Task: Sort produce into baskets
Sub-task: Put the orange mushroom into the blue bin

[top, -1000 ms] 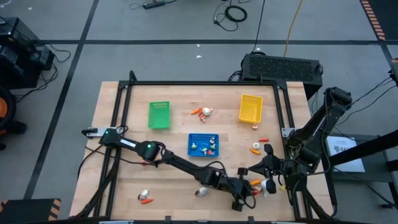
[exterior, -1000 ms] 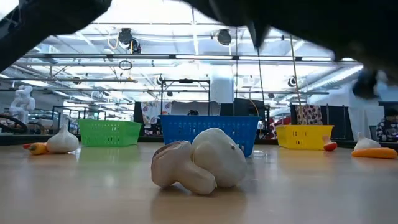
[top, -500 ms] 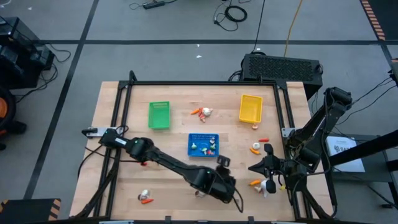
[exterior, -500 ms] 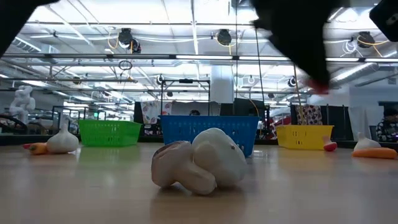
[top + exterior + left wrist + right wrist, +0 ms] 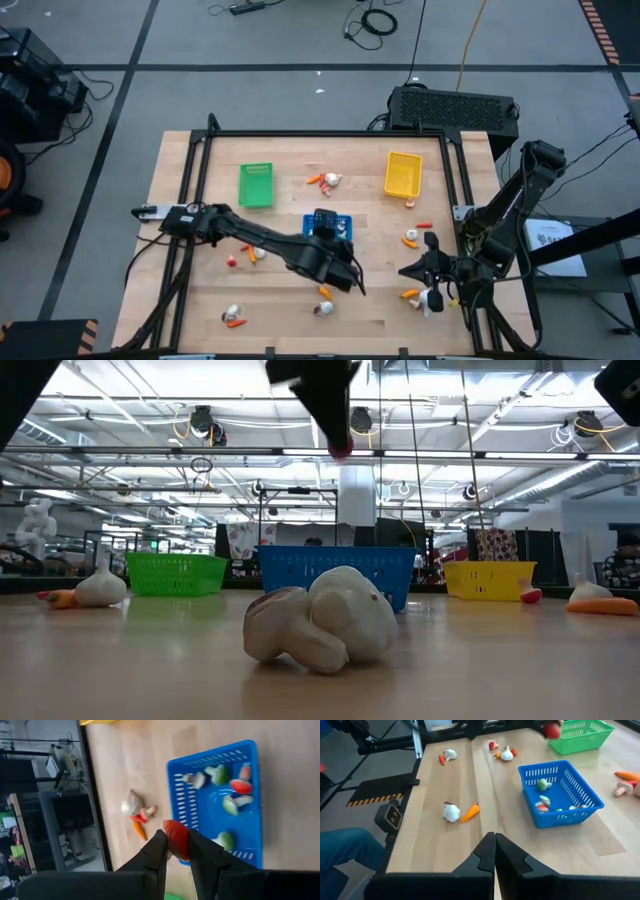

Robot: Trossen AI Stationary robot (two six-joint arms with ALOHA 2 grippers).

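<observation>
Over the last second your left arm is swinging back from the front right part of the surface (image 5: 190, 300) toward the middle, so now the left tool (image 5: 176, 851) is hanging up over the blue basket (image 5: 327, 232), pinching a small red piece (image 5: 176, 839) between its fingers. You're seeing that red bit in the low view too, high above the blue basket's wall. The basket is already holding a few bits, green, white and red ones, as the left wrist view is showing.

Your right tool (image 5: 494, 851) is sitting with its fingers pressed together, holding nothing, parked up above the right front edge of the surface, just beside an orange carrot piece (image 5: 409, 294) and a white bulb (image 5: 432, 299).

The green basket (image 5: 256, 186) is sitting at the back left and the yellow basket (image 5: 402, 173) at the back right. Loose produce is lying all over: a carrot and garlic pair (image 5: 325, 180) between those two baskets, another pair (image 5: 233, 318) at the front left, and a pale mushroom-like piece (image 5: 318, 620) near the front middle with a little orange bit beside it in the high view.
</observation>
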